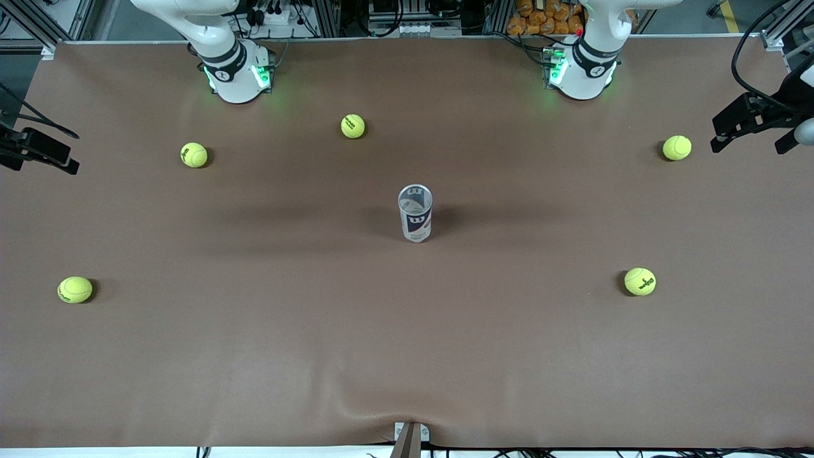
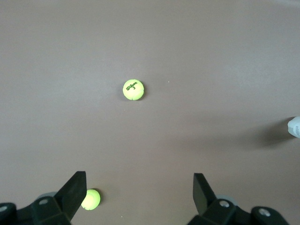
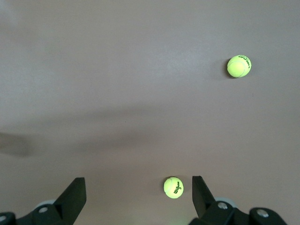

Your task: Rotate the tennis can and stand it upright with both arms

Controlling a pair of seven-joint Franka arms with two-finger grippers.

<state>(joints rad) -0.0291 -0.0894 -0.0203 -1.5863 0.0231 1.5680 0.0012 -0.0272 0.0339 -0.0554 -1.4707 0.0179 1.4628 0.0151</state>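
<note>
Brown matting covers the desk [image 1: 407, 356], and at the centre of the front frame the tennis can [image 1: 415, 214] stands upright on it, its silvery rim open toward the camera and a white "W" showing on the navy label. Five yellow-green tennis balls lie scattered well apart from it: one in the upper middle of the frame [image 1: 353, 126], one in the upper left [image 1: 194, 154], one in the upper right [image 1: 676, 147], one at lower left [image 1: 75, 289] and one at lower right [image 1: 640, 281].

Both arms wait, raised and drawn back — the front frame cuts off much of what rises above their green-lit bases, the right arm's base [image 1: 236, 75] at upper left and the left arm's base [image 1: 582, 71] at upper right.

Each tool is seen from its own wrist camera. The left tool [image 2: 139, 190] hangs released over bare matting at the left arm's end of the desk, jaws spread wide and holding nothing, with two balls below it, one partly hidden by a finger [image 2: 75, 192]. A pale sliver at the right edge of that frame is too cropped to name. The right tool [image 3: 138, 194] hangs likewise released and empty over the right arm's end of the desk, a ball between its fingertips in the frame but down on the matting.
</note>
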